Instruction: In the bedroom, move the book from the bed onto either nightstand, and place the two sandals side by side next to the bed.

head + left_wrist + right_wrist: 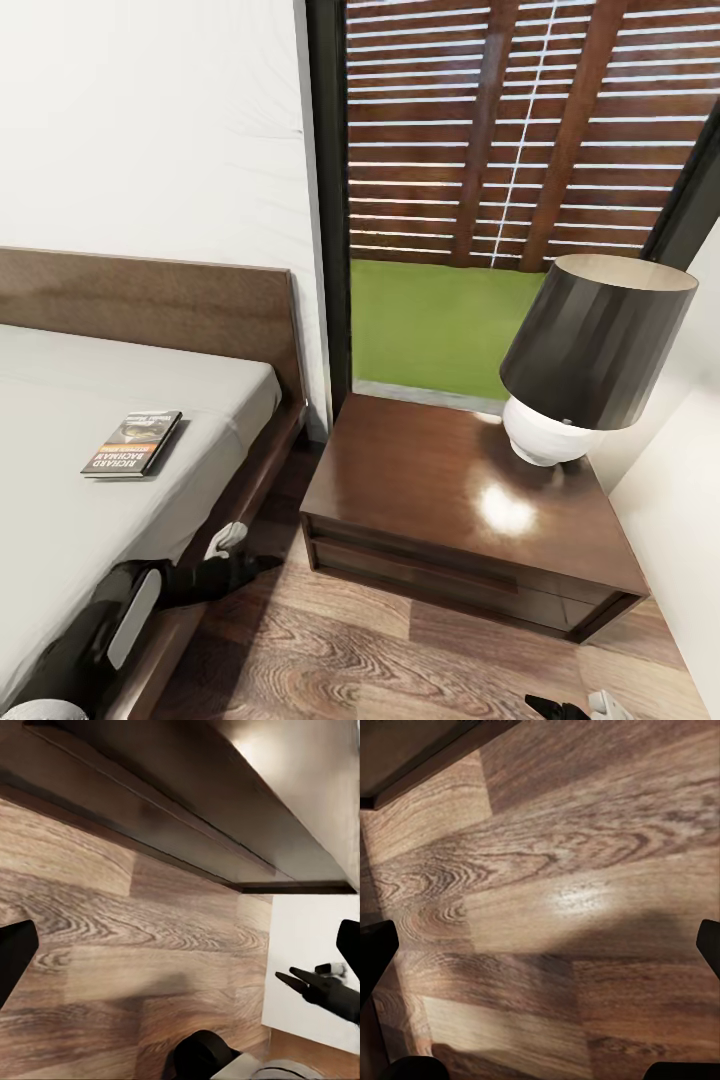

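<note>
Head view: the book (132, 443) lies flat on the bed (60, 500), near the mattress edge that faces the nightstand (440, 480), its long axis running roughly from foot to headboard (150, 300), slightly skewed. The left gripper (235, 570) hangs over the bed's edge, above the mattress level, so the book lies ahead and to the left of it. The right gripper (575, 708) barely pokes in at the bottom edge, in front of the nightstand's near right corner. The left arm is clearly nearer the book, so I judge the pick is its job: reach in over the edge. A lamp (590, 360) takes the nightstand's right rear, leaving the front and left of the top free for the book.

Left wrist view: the two fingertips (15, 952) sit at opposite edges, wide apart, with nothing between them but wood floor (135, 945), the nightstand's drawer front and, in the background, a white wall and the right gripper's fingers.

Right wrist view: the fingers (375, 945) are likewise spread and hold nothing, over bare floor.
</note>
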Available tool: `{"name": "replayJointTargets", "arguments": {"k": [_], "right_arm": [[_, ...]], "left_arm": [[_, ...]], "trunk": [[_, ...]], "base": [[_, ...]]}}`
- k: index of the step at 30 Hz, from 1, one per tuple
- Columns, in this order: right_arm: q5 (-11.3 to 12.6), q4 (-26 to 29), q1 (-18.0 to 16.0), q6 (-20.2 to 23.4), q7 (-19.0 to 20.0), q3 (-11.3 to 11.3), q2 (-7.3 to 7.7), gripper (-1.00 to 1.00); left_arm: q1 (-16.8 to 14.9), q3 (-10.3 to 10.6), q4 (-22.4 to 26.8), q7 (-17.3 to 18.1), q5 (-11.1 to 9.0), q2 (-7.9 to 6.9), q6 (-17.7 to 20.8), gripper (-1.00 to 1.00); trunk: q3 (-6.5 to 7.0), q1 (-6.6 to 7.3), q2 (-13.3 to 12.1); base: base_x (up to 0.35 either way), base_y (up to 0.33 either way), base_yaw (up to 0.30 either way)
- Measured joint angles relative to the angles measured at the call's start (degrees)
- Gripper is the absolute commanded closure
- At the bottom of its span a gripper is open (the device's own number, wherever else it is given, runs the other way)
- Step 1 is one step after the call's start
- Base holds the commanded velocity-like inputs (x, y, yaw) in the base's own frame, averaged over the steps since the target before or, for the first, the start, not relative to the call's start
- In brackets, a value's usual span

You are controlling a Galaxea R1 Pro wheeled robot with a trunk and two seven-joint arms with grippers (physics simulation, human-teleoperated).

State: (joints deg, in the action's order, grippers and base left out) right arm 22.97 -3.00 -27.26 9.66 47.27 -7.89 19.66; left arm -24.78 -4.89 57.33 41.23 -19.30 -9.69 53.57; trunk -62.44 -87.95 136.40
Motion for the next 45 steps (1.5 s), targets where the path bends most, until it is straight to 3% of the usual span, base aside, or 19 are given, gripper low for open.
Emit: {"name": "replayJointTargets", "arguments": {"k": [9, 19, 25, 30, 31, 32, 43, 45], "right_arm": [[0.1, 0.0, 0.0, -0.7, -0.5, 0.0, -0.12, -1.0], [0.0, 0.0, 0.0, -2.1, -0.7, 0.0, -0.21, -1.0], [0.1, 0.0, 0.0, -2.3, -0.7, 0.0, -0.25, -1.0], [0.1, 0.0, 0.0, -2.4, -0.7, 0.0, -0.26, -1.0], [0.1, 0.0, 0.0, -2.4, -0.7, 0.0, -0.26, -1.0], [0.1, 0.0, 0.0, -2.4, -0.7, 0.0, -0.26, -1.0], [0.1, 0.0, 0.0, -2.4, -0.7, 0.0, -0.26, -1.0], [0.1, 0.0, 0.0, -2.4, -0.7, 0.0, -0.26, -1.0]], "left_arm": [[-3.7, -2.1, 7.5, -0.3, -0.2, 1.7, 3.7, -1.0], [-10.2, -7.1, 8.4, -0.7, -0.4, 0.34, 4.4, -1.0], [-14.8, -8.5, 7.9, -0.9, -0.4, -3.44, 4.6, -1.0], [-19.3, -8.9, 4.6, -1.0, -0.9, -7.79, 4.8, -1.0], [-21.1, -9.0, 2.7, -1.0, -1.4, -9.44, 4.9, -1.0], [-21.2, -9.0, 2.6, -1.0, -1.5, -9.52, 4.9, -1.0], [-30.8, -9.1, -10.3, -1.0, -7.7, -18.36, 4.9, -1.0], [-32.1, -9.0, -12.0, -1.0, -8.1, -19.49, 4.9, -1.0]], "trunk": [[0.0, 0.0, 0.0], [0.0, 0.0, 0.0], [0.0, 0.0, 0.0], [0.0, 0.0, 0.0], [0.01, 0.0, 0.0], [0.0, 0.0, 0.0], [0.0, 0.0, 0.0], [0.0, 0.0, 0.0]], "base": [[0.0, 0.0, 0.0], [0.0, 0.0, 0.0], [0.0, 0.0, 0.0], [0.0, 0.0, 0.0], [0.0, 0.0, 0.0], [0.0, 0.0, 0.0], [0.0, 0.0, 0.0], [0.0, 0.0, 0.0]]}}
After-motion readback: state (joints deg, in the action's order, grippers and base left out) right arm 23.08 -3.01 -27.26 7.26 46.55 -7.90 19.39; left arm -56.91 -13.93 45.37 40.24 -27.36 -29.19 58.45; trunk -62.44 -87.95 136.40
